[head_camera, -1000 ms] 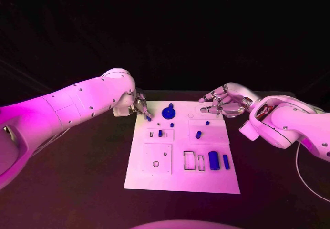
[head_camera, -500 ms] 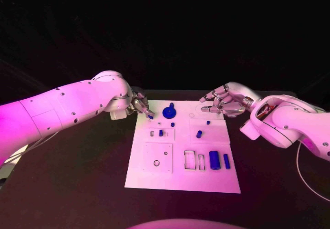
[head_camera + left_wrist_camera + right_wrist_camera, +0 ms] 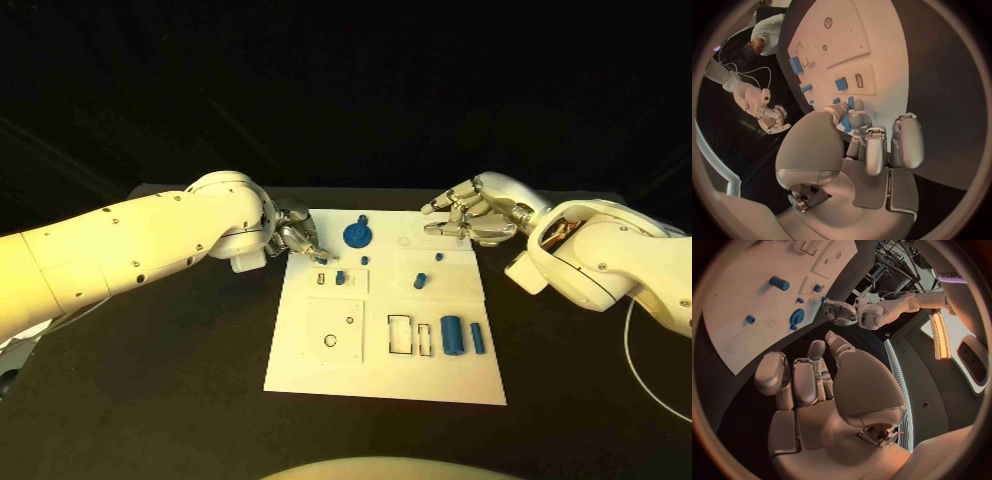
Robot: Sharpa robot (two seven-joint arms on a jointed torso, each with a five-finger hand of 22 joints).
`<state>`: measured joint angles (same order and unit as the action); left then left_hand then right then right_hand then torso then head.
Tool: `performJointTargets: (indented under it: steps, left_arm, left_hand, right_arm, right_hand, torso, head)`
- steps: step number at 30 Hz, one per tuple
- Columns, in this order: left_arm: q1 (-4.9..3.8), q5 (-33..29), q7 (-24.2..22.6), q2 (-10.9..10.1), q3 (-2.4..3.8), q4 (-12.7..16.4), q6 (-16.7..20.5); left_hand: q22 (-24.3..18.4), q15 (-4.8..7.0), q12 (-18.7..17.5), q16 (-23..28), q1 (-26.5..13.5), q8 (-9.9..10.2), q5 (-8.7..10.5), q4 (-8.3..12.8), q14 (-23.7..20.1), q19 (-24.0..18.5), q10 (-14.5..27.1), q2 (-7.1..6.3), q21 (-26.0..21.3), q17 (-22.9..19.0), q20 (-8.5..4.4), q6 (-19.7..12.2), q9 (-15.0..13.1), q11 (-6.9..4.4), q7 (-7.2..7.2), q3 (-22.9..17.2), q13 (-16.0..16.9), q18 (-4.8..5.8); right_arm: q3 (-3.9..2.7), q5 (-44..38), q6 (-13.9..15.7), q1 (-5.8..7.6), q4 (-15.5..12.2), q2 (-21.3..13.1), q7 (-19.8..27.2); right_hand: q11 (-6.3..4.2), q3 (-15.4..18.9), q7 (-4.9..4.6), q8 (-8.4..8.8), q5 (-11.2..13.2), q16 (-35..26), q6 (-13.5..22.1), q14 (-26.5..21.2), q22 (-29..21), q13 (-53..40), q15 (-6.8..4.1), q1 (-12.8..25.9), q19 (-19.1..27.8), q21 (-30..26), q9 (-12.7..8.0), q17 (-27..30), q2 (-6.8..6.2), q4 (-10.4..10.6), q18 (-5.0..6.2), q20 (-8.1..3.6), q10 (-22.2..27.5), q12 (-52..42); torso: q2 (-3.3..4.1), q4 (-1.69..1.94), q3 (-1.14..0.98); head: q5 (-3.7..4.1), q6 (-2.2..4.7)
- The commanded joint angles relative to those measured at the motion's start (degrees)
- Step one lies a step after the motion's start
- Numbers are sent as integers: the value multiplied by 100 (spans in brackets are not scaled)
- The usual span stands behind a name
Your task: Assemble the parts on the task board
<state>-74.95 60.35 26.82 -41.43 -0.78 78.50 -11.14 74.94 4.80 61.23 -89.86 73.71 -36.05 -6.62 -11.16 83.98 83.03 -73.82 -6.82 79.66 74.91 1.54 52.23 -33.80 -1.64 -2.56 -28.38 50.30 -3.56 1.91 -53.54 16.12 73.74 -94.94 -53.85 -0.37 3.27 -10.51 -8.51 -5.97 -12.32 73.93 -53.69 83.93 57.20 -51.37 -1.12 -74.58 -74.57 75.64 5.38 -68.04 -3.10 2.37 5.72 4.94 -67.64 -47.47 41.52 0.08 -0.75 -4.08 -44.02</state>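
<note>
The white task board (image 3: 382, 372) lies in the middle of the table. My left hand (image 3: 299, 240) hangs over the board's far left corner and pinches a small blue part (image 3: 320, 259) between thumb and fingers (image 3: 858, 119). Beside it on the board stands a round blue disc part (image 3: 358, 235). Small blue pegs (image 3: 418, 281) stand mid-board. A blue cylinder (image 3: 451, 335) and a blue bar (image 3: 476, 338) lie near the right edge. My right hand (image 3: 469, 220) hovers at the far right corner, fingers loosely bent, holding nothing. The right wrist view shows the board (image 3: 742, 315), the disc (image 3: 797, 317) and my left hand (image 3: 842, 312).
Black table (image 3: 159, 380) surrounds the board on all sides. Rectangular slots (image 3: 397, 335) and a square plate with a hole (image 3: 333, 330) mark the board's near half. My left forearm (image 3: 130, 255) stretches across the table's left side.
My left hand has shifted a little nearer and to the right with the blue part, ending over the board's left edge. The right hand has hardly moved.
</note>
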Motion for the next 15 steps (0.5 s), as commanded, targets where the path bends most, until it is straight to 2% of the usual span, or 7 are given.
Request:
performJointTargets:
  steps: [1, 9, 15]
  left_arm:
    - [38, 82, -93, -15, -8, 41, -126]
    - [119, 114, -34, -41, -28, 84, -412]
    - [142, 163, 44, -50, -32, 102, -458]
  left_hand:
    - [107, -3, 22, -14, -1, 3, -21, 807, 602, 36, -49, -41, 19, 1509, 7, 43, -8, 2, -5, -851, 5, 26]
    - [113, -2, 31, -14, -8, 5, -27, 813, 602, 39, -63, -54, 24, 1509, 6, 51, -3, 0, -4, -869, 19, 28]
    - [117, -2, 33, -14, -15, 7, -35, 819, 602, 40, -72, -67, 25, 1509, 6, 61, 2, -1, -3, -889, 24, 28]
  right_arm:
    - [1, 2, -56, -8, 2, 1, 9]
    - [2, 4, -60, -17, 3, 4, 12]
    - [3, 5, -62, -19, 0, 3, 11]
  right_hand:
    - [1, 26, -3, -32, -22, -28, -27, 162, -5, 5, -9, 28, 39, -29, 9, 7, 4, 1, 72, -10, 47, 11]
    - [1, 26, -3, -32, -22, -28, -27, 162, -5, 5, -9, 28, 39, -29, 9, 7, 4, 1, 72, -10, 47, 11]
    - [1, 26, -3, -32, -22, -28, -27, 162, -5, 5, -9, 28, 39, -29, 9, 7, 4, 1, 72, -10, 47, 11]
  torso:
    - [7, -9, 0]
    - [12, -7, -5]
    - [9, -5, -5]
  head:
    - [-6, 0]
    - [-11, -21]
    - [-15, -40]
